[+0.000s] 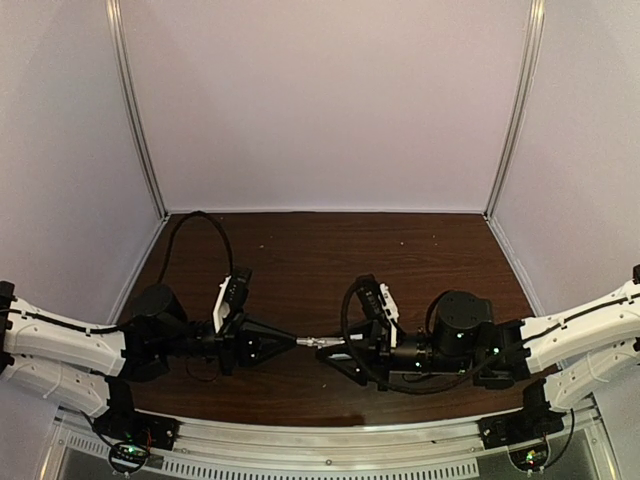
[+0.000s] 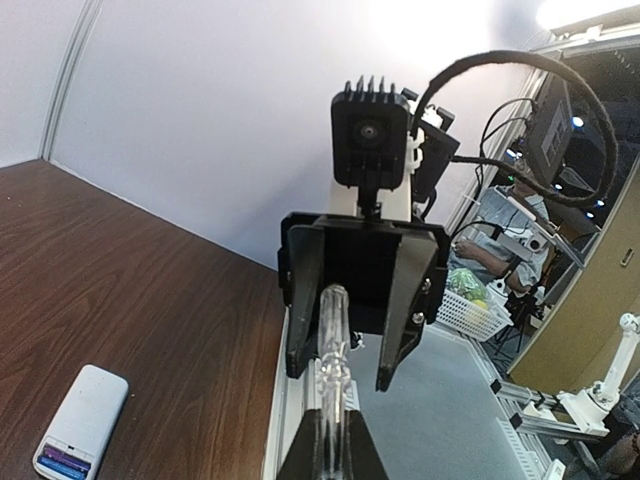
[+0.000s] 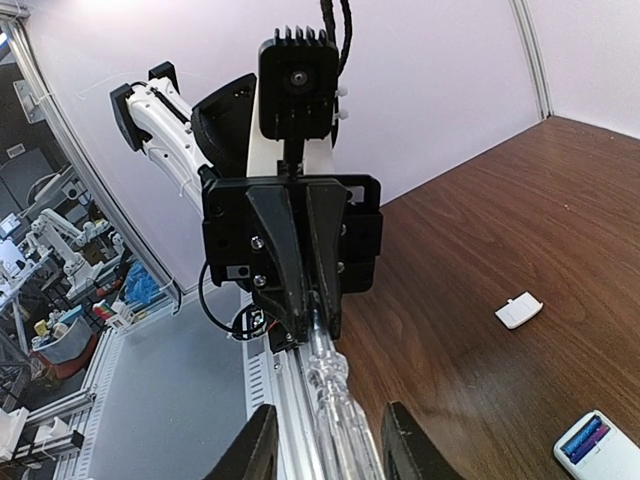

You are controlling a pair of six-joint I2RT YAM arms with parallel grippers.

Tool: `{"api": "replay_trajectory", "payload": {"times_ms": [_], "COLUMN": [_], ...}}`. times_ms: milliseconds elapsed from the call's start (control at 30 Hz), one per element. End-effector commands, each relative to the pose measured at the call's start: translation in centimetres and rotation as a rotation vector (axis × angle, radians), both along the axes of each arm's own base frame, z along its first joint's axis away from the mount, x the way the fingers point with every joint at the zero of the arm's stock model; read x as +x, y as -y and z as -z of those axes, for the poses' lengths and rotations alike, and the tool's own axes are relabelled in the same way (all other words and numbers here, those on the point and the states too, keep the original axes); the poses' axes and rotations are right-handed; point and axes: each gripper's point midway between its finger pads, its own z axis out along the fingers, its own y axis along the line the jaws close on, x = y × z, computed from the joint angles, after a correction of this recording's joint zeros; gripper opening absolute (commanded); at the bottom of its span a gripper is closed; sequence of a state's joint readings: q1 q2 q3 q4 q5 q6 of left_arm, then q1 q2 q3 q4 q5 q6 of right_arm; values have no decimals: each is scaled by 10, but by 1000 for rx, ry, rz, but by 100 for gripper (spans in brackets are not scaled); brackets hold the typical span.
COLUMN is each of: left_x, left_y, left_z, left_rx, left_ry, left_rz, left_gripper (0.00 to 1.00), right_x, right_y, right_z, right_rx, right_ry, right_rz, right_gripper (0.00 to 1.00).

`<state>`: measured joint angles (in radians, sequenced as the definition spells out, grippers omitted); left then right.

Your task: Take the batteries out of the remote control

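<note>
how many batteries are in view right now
2: a blue battery and a purple-pink battery, side by side in the open compartment of the remote control. No others show; more could be hidden.

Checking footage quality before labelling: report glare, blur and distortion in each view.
Top external: dim, dark table, corner posts splayed by the wide lens. Left wrist: blown-out light top right, remote control sharp. Right wrist: overexposed wall top left, clear tool glinting near the lens, remote control cropped at the corner.
</note>
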<state>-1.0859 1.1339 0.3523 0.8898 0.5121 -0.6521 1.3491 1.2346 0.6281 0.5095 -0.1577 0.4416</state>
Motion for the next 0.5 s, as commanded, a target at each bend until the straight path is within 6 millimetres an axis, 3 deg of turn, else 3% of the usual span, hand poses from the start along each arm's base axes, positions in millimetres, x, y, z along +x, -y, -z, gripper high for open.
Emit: {"api": "replay_trajectory", "payload": {"times_ms": [0, 467], "left_x": [-7, -12], "left_y": [-6, -7], "left_z": [-11, -13], "left_rx": [-47, -50], "left_ry": [21, 20], "left_rz": [23, 47], "left_gripper": [0, 0], "right_x": [-4, -5], "right_y": [-4, -10], "right_z": [-18, -24], "right_rx": [55, 64], "right_ry": [30, 47], "right_rz": [-20, -34], "right_gripper": [35, 24]}}
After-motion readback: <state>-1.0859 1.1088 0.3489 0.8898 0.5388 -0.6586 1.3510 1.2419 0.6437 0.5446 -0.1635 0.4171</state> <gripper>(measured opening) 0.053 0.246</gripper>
